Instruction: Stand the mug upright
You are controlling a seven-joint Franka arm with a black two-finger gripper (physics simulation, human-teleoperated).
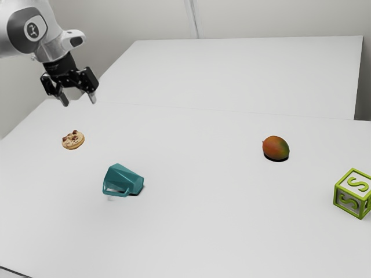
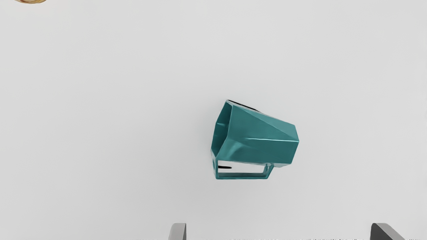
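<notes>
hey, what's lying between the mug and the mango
Bare white tabletop lies between the mug and the mango; the exterior view shows this.

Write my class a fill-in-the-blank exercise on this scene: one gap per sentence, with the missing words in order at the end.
The teal faceted mug lies on its ____ on the smooth white table.
The black two-finger gripper is ____, not shut.
The white cube with green edges shows the letter ____.
Of the mug and the oval red-green mango, the one nearer the cube is the ____.

Missing words: side; open; S; mango.
</notes>
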